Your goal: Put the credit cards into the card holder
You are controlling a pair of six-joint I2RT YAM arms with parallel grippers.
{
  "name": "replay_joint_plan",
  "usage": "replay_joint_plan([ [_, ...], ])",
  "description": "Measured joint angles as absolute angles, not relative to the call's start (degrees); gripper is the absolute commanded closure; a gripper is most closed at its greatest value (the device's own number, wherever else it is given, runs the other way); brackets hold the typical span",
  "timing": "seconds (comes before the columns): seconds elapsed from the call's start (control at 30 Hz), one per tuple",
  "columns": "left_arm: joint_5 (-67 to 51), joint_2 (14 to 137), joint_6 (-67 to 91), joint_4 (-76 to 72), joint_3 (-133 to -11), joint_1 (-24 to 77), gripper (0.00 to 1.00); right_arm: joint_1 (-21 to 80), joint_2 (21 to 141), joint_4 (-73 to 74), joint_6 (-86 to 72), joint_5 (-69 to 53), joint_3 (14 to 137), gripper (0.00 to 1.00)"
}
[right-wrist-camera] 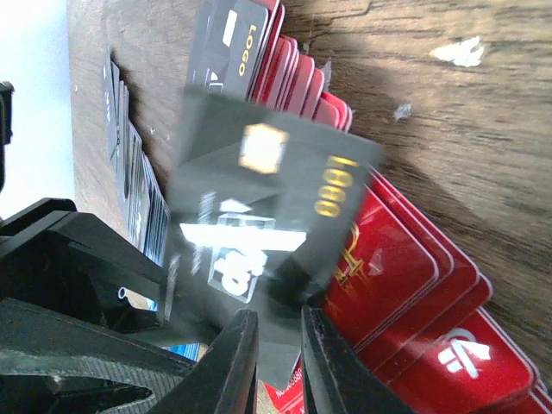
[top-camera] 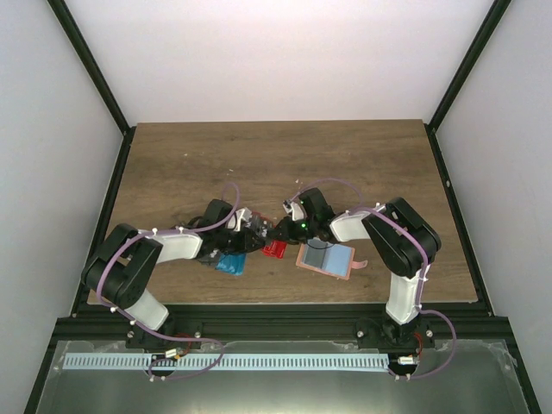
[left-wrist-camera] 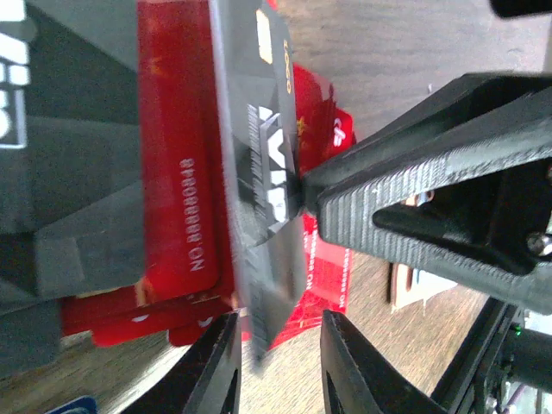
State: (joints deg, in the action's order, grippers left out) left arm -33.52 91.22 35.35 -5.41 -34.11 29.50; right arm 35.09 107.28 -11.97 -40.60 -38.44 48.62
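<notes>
The right gripper [right-wrist-camera: 280, 322] nips the dark card [right-wrist-camera: 259, 198] narrowly, the left gripper's [left-wrist-camera: 280, 326] hold I can't tell; one should release before it travels to the card holder [top-camera: 341, 272] just beside the right gripper.

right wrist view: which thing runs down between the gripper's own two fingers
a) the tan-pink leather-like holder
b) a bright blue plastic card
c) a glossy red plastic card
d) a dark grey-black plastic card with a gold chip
d: the dark grey-black flat plastic card, with a gold chip and gold lettering, runs down into the narrow gap of the right gripper. The glossy red plastic cards lie fanned on the wooden table behind it.
</notes>
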Motion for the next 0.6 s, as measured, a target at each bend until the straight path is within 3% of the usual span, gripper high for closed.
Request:
replay_joint_plan([
  [0.6, -33.5, 91.9, 35.8, -7.2, -35.6, 29.5, 0.85, 35.1, 107.0, -12.5, -41.0, -38.8, 47.8, 0.83],
])
